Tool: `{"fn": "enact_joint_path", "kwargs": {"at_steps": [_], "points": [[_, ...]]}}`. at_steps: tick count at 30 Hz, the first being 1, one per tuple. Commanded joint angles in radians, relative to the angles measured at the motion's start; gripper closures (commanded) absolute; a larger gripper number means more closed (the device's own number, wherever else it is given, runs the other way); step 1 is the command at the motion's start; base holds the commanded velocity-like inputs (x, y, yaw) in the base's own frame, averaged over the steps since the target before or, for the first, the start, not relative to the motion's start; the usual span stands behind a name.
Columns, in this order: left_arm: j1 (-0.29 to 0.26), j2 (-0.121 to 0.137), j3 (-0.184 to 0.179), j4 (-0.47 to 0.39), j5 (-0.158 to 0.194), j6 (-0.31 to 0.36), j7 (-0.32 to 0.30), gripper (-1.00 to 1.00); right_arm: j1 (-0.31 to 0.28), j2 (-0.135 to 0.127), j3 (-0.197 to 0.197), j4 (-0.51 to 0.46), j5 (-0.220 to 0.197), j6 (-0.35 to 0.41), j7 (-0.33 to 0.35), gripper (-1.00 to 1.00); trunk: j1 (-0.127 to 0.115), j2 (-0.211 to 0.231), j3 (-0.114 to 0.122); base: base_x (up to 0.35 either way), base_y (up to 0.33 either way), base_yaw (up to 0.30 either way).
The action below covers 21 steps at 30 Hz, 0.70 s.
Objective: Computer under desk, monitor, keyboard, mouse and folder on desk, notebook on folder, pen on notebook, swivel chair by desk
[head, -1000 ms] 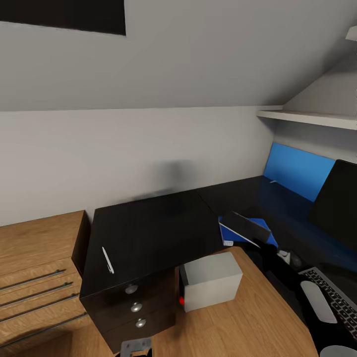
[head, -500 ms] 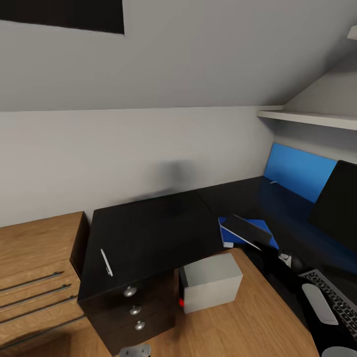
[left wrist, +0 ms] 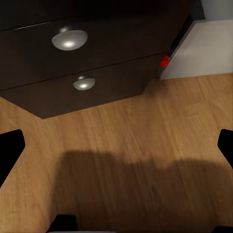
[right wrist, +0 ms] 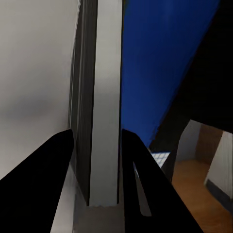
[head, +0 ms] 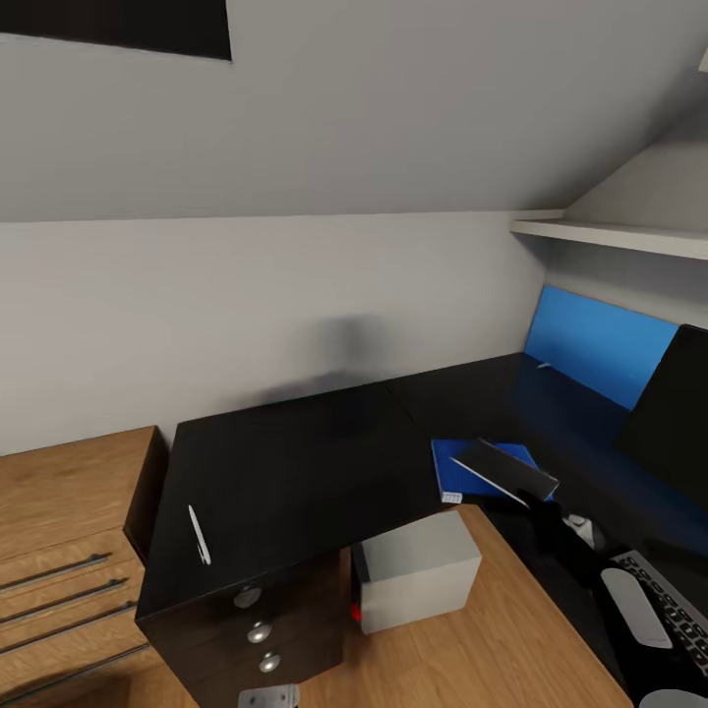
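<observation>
Grey-covered and thin, the flat notebook [right wrist: 99, 121] sits edge-on between your right gripper [right wrist: 94, 160]'s two black fingers, which are closed narrow against its faces. In the head view that notebook [head: 518, 468] is tilted just above the flat bright blue folder [head: 462, 464], which lies on the long glossy black desk [head: 295, 462] directly beneath the gripper; whether the notebook's lower edge touches the folder, you cannot tell. In the right wrist view the folder [right wrist: 160, 68] is the blue field beyond the notebook's edge.

Beyond the gripper on its right, the wide black monitor [head: 674, 413] stands on the desk, and the slim keyboard [head: 678, 590] with black keys in a silver frame lies nearer the robot, partly behind your arm. Well to the gripper's left, a slim white pen [head: 200, 534] lies alone on the desk's near wing, above the dark drawer unit [head: 258, 639] with round silver knobs. The plain light grey tower computer [head: 418, 568] stands on the oak plank floor [head: 472, 649] under the desk edge, below the gripper and just beside the drawer unit.

Your left gripper [left wrist: 116, 145] hangs low with its black fingertips [left wrist: 9, 150] spread wide, nothing between them, facing the floor [left wrist: 126, 160], two drawer knobs [left wrist: 69, 40] and the computer's corner [left wrist: 204, 48].
</observation>
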Motion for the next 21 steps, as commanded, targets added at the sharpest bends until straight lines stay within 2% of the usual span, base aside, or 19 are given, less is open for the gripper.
{"fn": "enact_joint_path", "kwargs": {"at_steps": [1, 5, 7, 13, 21], "points": [[-0.001, 0.001, -0.003, -0.002, 0.002, 0.004, 0.007, -1.0, -0.001, 0.001, -0.003, 0.0, -0.003, -0.002, -0.011, 1.0, 0.0, -0.001, -0.001, 0.005, -0.002, 0.0], [-0.002, 0.001, -0.003, -0.002, 0.002, 0.004, 0.006, -1.0, -0.001, 0.005, -0.001, -0.002, 0.005, -0.087, -0.067, 1.0, 0.0, -0.001, -0.001, 0.014, -0.001, 0.0], [-0.002, 0.001, -0.003, -0.002, 0.002, 0.005, 0.006, -1.0, -0.001, 0.007, 0.0, -0.002, 0.006, -0.106, -0.073, 1.0, 0.0, -0.001, -0.001, 0.112, 0.0, 0.0], [-0.002, 0.0, -0.004, 0.002, 0.002, 0.005, 0.006, -1.0, -0.001, 0.01, 0.0, -0.001, 0.007, -0.124, -0.079, 1.0, 0.0, -0.001, -0.001, 0.186, 0.0, 0.0], [-0.001, -0.001, -0.01, 0.004, 0.002, 0.005, 0.006, -1.0, -0.001, 0.011, 0.0, -0.001, 0.008, -0.128, -0.079, 1.0, 0.0, -0.001, -0.001, 0.05, 0.0, 0.0]]}}
